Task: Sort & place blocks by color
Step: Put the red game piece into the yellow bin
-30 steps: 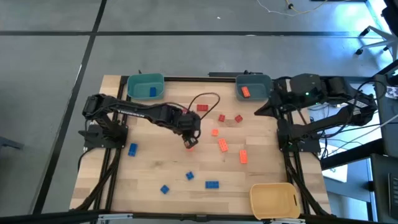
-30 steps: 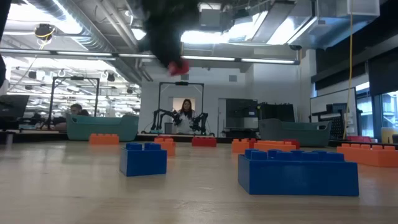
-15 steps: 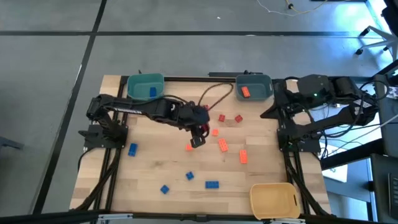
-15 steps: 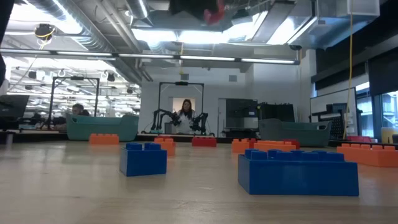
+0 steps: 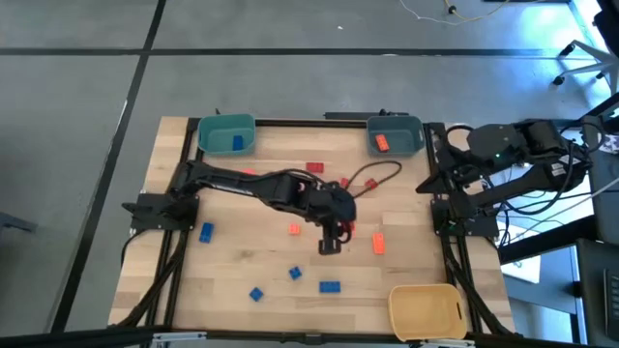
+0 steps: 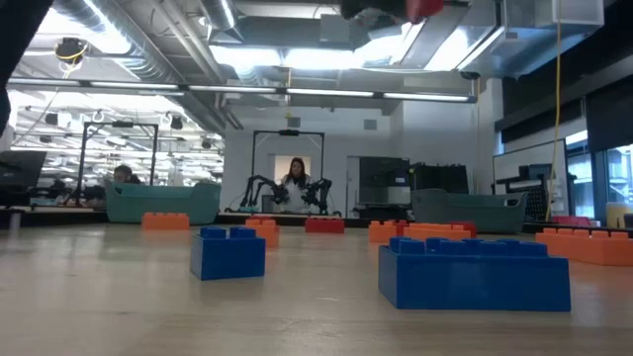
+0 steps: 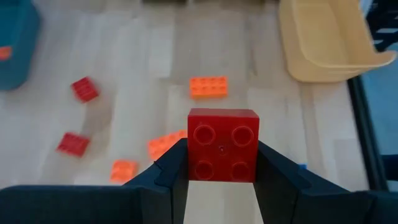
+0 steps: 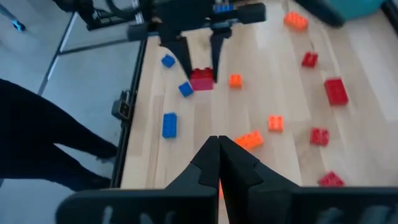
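Overhead, the left hand (image 5: 332,239) hides its gripped red block (image 7: 222,145).

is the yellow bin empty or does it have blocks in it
Empty as far as shown: the yellow bin shows only bare floor from above, no blocks inside.

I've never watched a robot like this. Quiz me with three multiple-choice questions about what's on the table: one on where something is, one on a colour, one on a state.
1. Where is the yellow bin?
A. near right corner
B. far left corner
C. table centre

2. What colour is the block in the left gripper?
A. blue
B. red
C. orange

3. The right gripper is:
A. open
B. holding a block
C. shut, empty

Key: 1 A, the yellow bin sits there in the high view. 2 B, the left gripper clamps a red block. 3 C, the right gripper has its fingers together.
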Controlling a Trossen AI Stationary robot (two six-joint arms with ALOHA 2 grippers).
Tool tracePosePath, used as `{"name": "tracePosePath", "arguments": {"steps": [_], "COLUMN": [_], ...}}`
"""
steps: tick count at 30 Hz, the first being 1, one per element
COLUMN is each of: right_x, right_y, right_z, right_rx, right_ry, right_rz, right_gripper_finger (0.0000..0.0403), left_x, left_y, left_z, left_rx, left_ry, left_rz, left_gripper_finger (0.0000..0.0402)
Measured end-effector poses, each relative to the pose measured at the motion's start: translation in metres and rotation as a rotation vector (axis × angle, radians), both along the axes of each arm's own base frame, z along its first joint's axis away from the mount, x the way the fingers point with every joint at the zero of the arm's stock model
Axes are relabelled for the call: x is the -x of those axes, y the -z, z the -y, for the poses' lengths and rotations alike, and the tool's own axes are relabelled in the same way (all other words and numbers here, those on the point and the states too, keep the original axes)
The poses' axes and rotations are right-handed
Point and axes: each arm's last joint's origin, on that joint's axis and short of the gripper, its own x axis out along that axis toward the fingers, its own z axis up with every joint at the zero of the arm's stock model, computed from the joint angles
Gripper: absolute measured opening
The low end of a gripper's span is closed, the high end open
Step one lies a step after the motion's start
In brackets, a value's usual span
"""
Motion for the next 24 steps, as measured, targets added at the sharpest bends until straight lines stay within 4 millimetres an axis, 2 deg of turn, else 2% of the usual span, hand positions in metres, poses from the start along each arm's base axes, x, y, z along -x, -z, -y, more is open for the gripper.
{"name": "tracePosePath", "arguments": {"steps": [4, 7, 17, 24], "right_x": [0.001, 0.000, -0.010, -0.020], "right_y": [0.002, 0.001, -0.005, -0.003], "right_z": [0.000, -0.001, -0.002, -0.002], "right_rx": [-0.011, -0.019, -0.028, -0.005], "right_ry": [-0.019, -0.027, -0.028, 0.000], "right_rz": [-0.025, -0.013, 0.069, 0.057], "right_gripper_finger": [0.0004, 0.0004, 0.0004, 0.0004], "left_x": [-0.018, -0.026, -0.032, -0.033], "left_y": [0.009, 0.009, -0.008, -0.008], "left_z": [0.008, 0.010, 0.003, -0.003], "left_rx": [0.029, 0.073, 0.136, 0.137], "left_ry": [0.016, 0.007, 0.000, -0.029], "left_rz": [0.004, 0.025, 0.156, 0.159], "left_gripper_finger": [0.0131, 0.0131, 0.0131, 0.0131]}}
